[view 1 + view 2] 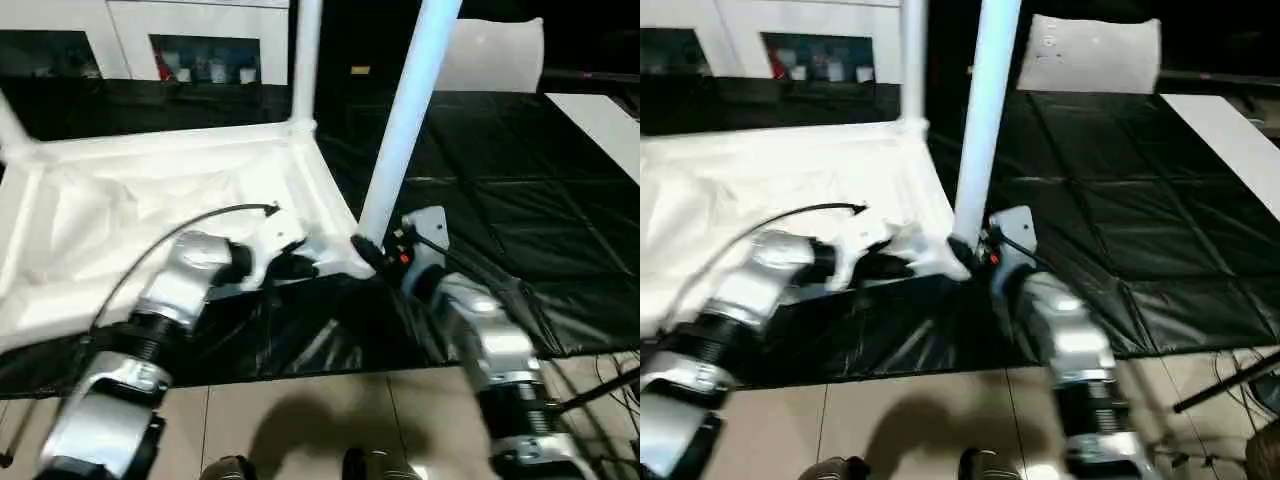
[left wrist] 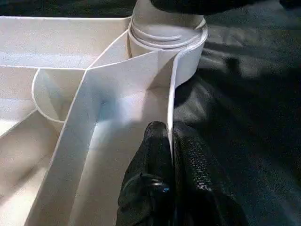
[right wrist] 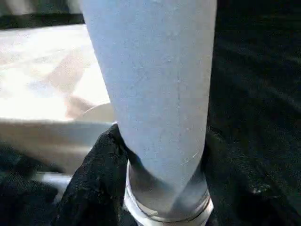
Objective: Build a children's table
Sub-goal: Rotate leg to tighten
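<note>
Where my head cameras give only dark blurs at the near corner, the wrist views fill in the detail: my left gripper [image 2: 171, 141] is pinched shut on the thin outer wall of the tabletop [image 1: 150, 210], one black finger on each side of that rim, just short of the round corner socket [image 2: 188, 52]. From the right wrist I see my right gripper [image 3: 162, 155] with its black fingers [image 3: 94, 179] about half open, hugging the base of a white tapered leg [image 1: 405, 110] on both sides, right above the ringed collar where the leg meets the socket. Both silver forearms reach forward and converge on that same corner, the left one angled in from the left with a black cable looping over it. The tabletop lies upside down on the black sheet [image 1: 520, 200], ribs upward, its left part washed out so I can't make out the ribbing there. The held leg leans slightly right and runs out of the picture's top. Farther back a second leg [image 1: 307, 60] stands upright in the far corner, also cut off. Beyond lies a white pillow-like block [image 1: 495, 55], and a flat white strip [image 1: 600, 120] sits at the right.
</note>
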{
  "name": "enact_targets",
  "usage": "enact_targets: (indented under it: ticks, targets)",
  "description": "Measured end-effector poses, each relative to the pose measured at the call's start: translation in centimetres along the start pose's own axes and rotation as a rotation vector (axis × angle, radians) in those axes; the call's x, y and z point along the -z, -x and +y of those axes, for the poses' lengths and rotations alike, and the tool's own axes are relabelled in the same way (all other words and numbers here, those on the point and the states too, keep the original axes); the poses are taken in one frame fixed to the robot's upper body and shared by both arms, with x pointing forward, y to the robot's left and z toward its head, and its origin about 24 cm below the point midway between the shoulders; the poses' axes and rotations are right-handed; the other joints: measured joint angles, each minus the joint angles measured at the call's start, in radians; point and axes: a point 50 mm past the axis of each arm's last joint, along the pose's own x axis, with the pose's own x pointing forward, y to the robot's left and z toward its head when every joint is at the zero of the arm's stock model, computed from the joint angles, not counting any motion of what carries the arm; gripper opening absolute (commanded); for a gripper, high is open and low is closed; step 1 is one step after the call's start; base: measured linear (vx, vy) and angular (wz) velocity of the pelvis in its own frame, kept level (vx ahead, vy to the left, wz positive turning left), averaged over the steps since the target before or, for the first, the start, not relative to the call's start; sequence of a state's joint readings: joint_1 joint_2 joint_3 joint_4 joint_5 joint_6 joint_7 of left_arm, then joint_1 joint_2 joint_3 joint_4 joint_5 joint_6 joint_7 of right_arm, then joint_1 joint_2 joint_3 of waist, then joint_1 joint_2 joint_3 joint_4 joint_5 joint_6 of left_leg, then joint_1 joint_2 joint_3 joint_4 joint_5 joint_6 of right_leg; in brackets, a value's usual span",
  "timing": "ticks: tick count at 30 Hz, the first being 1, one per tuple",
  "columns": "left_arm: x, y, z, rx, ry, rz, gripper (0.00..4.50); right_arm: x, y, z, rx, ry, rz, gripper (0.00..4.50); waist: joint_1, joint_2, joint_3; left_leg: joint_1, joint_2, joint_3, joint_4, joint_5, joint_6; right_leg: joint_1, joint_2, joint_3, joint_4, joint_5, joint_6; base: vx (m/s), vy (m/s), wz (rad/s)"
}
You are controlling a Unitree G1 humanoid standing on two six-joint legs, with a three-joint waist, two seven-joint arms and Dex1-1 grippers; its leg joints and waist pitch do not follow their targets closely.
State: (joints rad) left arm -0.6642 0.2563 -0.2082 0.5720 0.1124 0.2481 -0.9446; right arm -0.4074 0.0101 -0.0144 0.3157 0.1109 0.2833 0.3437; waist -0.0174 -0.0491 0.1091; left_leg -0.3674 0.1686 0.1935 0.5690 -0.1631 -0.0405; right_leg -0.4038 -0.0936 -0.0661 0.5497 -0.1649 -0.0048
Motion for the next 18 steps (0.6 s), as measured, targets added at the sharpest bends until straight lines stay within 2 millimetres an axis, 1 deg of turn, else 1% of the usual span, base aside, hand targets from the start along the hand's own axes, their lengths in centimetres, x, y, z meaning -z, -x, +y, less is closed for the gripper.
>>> enact_targets:
  ticks: [2, 5, 6, 7, 8, 10, 12, 13, 14, 15, 16, 18]
  targets:
    - [-0.3, -0.6, -0.3, -0.036, 0.023, -0.006, 0.0, -0.3, -0.6, 0.3, 0.083, -0.024, -0.005, 1.97, -0.004, 0.003, 0.0, -0.001, -0.002, 0.0, -0.002, 0.0, 0.0, 0.001, 0.0, 0.0, -0.009, 0.0, 0.0, 0.0, 0.0, 0.0]
    - [-0.7, -1.2, -0.6, -0.054, 0.032, -0.011, 0.0, -0.4, -0.7, 0.3, 0.135, -0.053, -0.014, 1.97, -0.004, 0.003, 0.0, -0.002, -0.007, 0.0, -0.002, 0.0, 0.0, 0.001, -0.002, 0.004, -0.011, 0.0, 0.0, 0.0, 0.0, 0.0]
    - [-0.8, -1.2, -0.6, -0.056, 0.031, -0.011, 0.0, -0.4, -0.7, 0.3, 0.139, -0.054, -0.017, 2.32, -0.004, 0.003, 0.0, -0.002, -0.008, 0.001, -0.003, 0.0, 0.0, 0.001, -0.003, 0.006, -0.011, 0.0, 0.0, 0.0, 0.0, 0.0]
    - [-0.8, -1.2, -0.7, -0.056, 0.031, -0.012, 0.0, -0.4, -0.7, 0.3, 0.139, -0.052, -0.02, 2.53, -0.005, 0.003, 0.0, -0.003, -0.008, 0.001, -0.003, 0.0, 0.0, 0.001, -0.002, 0.008, -0.011, 0.0, 0.0, 0.0, 0.0, 0.0]
    - [-0.9, -1.1, -0.7, -0.058, 0.025, -0.014, 0.0, -0.5, -0.7, 0.4, 0.137, -0.053, -0.026, 2.53, -0.005, 0.003, 0.0, -0.003, -0.008, 0.001, -0.003, 0.0, 0.0, 0.0, -0.002, 0.009, -0.011, 0.0, 0.0, 0.0, 0.0, 0.0]
    - [-1.0, -1.1, -0.7, -0.058, 0.018, -0.017, 0.0, -0.6, -0.7, 0.4, 0.135, -0.053, -0.037, 2.85, -0.004, 0.003, 0.0, -0.005, -0.008, 0.002, -0.004, 0.0, 0.001, -0.003, -0.002, 0.01, -0.011, 0.0, 0.0, 0.0, 0.0, 0.0]
    - [-1.0, -0.8, -0.7, -0.051, 0.003, -0.021, 0.0, -0.7, -0.5, 0.5, 0.111, -0.046, -0.048, 2.94, -0.004, 0.003, 0.0, -0.005, -0.008, 0.004, -0.005, -0.001, 0.002, -0.005, 0.0, 0.013, -0.007, 0.001, -0.001, 0.0, 0.0, 0.0]
    - [-0.9, -0.6, -0.7, -0.045, -0.007, -0.022, 0.0, -0.7, -0.4, 0.5, 0.091, -0.035, -0.049, 3.05, -0.003, 0.003, 0.0, -0.005, -0.008, 0.004, -0.005, -0.002, 0.003, -0.006, 0.0, 0.014, -0.005, 0.002, -0.002, 0.0, 0.0, 0.0]
    - [-0.9, -0.4, -0.7, -0.036, -0.014, -0.023, 0.0, -0.7, -0.2, 0.4, 0.07, -0.024, -0.051, 3.05, -0.003, 0.003, 0.0, -0.005, -0.008, 0.004, -0.006, -0.002, 0.004, -0.008, 0.001, 0.015, -0.003, 0.004, -0.003, 0.0, 0.0, 0.0]
    - [-0.9, -0.3, -0.7, -0.02, -0.027, -0.026, 0.0, -0.7, 0.1, 0.0, 0.036, -0.006, -0.049, 3.3, -0.001, 0.003, 0.0, -0.006, -0.008, 0.004, -0.007, -0.003, 0.005, -0.009, 0.001, 0.015, -0.001, 0.008, -0.003, 0.0, 0.0, 0.0]
    - [-0.8, 0.0, -0.6, -0.004, -0.04, -0.028, 0.0, -0.7, 0.5, -0.3, -0.011, 0.009, -0.046, 3.37, 0.001, 0.003, 0.0, -0.006, -0.008, 0.005, -0.007, -0.003, 0.005, -0.01, 0.001, 0.016, 0.0, 0.015, -0.005, 0.0, 0.0, 0.0]
    - [-0.6, 0.6, -0.4, 0.027, -0.072, -0.031, 0.0, -0.8, 1.5, -1.0, -0.117, 0.043, -0.039, 3.46, 0.009, 0.001, 0.001, -0.007, -0.008, 0.006, -0.007, -0.004, 0.005, -0.015, 0.001, 0.019, 0.011, 0.019, -0.005, 0.017, -0.025, 0.03]
